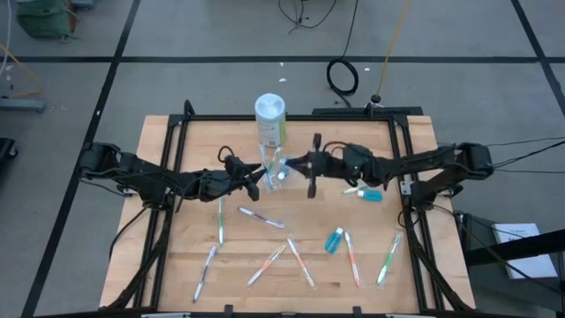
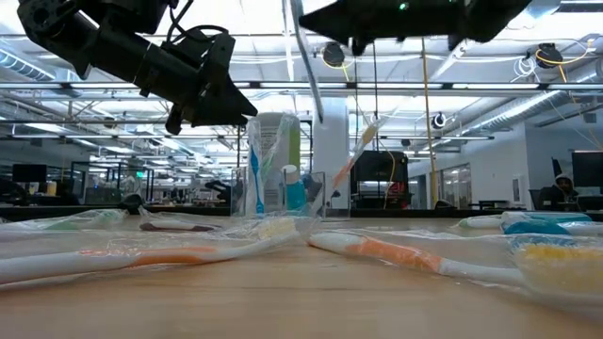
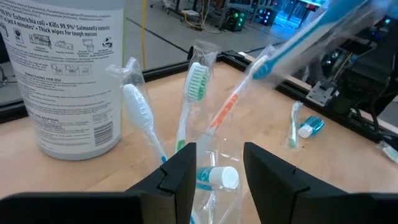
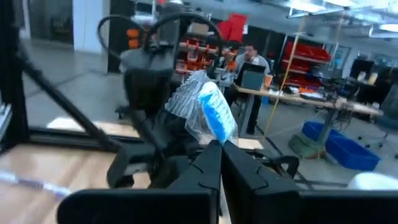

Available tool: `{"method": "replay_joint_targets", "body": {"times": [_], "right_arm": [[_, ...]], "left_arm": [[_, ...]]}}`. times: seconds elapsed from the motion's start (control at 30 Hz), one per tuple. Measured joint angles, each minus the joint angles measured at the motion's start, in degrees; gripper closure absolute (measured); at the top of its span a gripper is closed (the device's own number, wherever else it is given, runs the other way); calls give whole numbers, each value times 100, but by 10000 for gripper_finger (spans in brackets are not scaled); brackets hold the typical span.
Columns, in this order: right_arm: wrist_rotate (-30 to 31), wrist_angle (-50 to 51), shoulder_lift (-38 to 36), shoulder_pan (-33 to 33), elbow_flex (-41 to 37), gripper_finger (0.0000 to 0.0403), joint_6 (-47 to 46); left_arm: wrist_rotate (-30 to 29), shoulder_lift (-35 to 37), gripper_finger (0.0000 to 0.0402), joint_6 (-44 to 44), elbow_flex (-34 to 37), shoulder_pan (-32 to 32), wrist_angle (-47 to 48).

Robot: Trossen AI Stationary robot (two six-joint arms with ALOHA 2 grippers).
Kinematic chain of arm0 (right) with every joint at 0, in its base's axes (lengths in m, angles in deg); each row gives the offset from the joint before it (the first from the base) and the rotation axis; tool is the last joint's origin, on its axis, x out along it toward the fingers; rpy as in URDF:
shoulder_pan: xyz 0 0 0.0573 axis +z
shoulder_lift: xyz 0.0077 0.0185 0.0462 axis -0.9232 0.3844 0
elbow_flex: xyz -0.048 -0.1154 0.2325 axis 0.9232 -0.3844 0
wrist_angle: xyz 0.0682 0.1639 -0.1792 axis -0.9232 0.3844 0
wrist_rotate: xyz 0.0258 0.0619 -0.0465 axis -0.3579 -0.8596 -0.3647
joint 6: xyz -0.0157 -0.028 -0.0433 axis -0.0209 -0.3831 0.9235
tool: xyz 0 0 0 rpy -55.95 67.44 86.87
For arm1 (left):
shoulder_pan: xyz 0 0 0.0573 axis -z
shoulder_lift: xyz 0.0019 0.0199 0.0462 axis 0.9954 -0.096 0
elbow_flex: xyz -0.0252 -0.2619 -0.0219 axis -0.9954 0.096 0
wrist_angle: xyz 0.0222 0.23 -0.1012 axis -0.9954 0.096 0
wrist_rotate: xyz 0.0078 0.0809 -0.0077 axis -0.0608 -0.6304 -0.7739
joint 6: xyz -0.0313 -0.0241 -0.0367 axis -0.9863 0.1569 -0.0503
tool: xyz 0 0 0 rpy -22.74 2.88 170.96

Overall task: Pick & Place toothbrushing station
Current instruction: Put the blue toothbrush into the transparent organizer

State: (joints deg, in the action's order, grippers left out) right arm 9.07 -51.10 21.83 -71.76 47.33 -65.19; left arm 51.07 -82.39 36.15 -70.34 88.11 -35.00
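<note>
A small clear cup (image 3: 214, 168) stands on the table before the white canister, with white, green and orange toothbrushes (image 3: 198, 84) and a white-capped toothpaste tube (image 3: 217, 178) in it. My left gripper (image 1: 262, 177) reaches in from the left and is part open, higher than the cup (image 2: 278, 188). My right gripper (image 4: 221, 152) hovers high on the cup's right, shut on a wrapped blue toothbrush (image 3: 311, 34). Several more toothbrushes (image 1: 300, 262) and two teal tubes (image 1: 334, 240) lie flat on the wood. My left gripper has nothing between its two fingers, coming nearly level from the table's left. The cup stands upright with its base on the table. My right gripper pinches the wrapped toothbrush just below its blue-bristled head (image 4: 214, 118), fingers about level and across the brush. The handle (image 2: 306, 71) slants down from the fingers and ends above the cup, clear of everything.
The tall white canister (image 1: 270, 119) with a green label stands just behind the cup. A black frame (image 1: 291, 116) borders the wooden table. A teal tube (image 1: 366, 193) lies under the right arm. Loose brushes fill the near half of the table.
</note>
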Motion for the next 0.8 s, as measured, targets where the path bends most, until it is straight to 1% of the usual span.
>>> {"method": "replay_joint_targets", "body": {"times": [0.07,0.13,0.23,0.37,0.43,0.5,0.6,0.7,0.8], "right_arm": [[2,-113,156,-66,-131,402,-275],[120,-551,419,-120,-180,402,-640],[673,-980,667,-155,-339,402,-1117],[1544,-1213,997,-159,-487,402,-1315],[1787,-1453,1134,-161,-487,402,-1438],[1808,-1459,1238,-183,-487,402,-1649],[1852,-1232,1355,-198,-491,403,-2229],[2340,-1139,1397,-197,-490,403,-2731],[2415,-1150,1399,-235,-563,398,-2906]], "left_arm": [[0,0,266,12,0,0,16],[0,0,266,67,0,0,61],[0,0,266,148,0,0,116],[0,0,266,154,0,0,197],[0,0,266,175,0,0,206],[-4,-2,266,271,0,-12,213],[-10,-1,266,348,0,-26,195],[-13,0,266,361,0,-35,195],[21,-1,266,361,0,-33,198]]}}
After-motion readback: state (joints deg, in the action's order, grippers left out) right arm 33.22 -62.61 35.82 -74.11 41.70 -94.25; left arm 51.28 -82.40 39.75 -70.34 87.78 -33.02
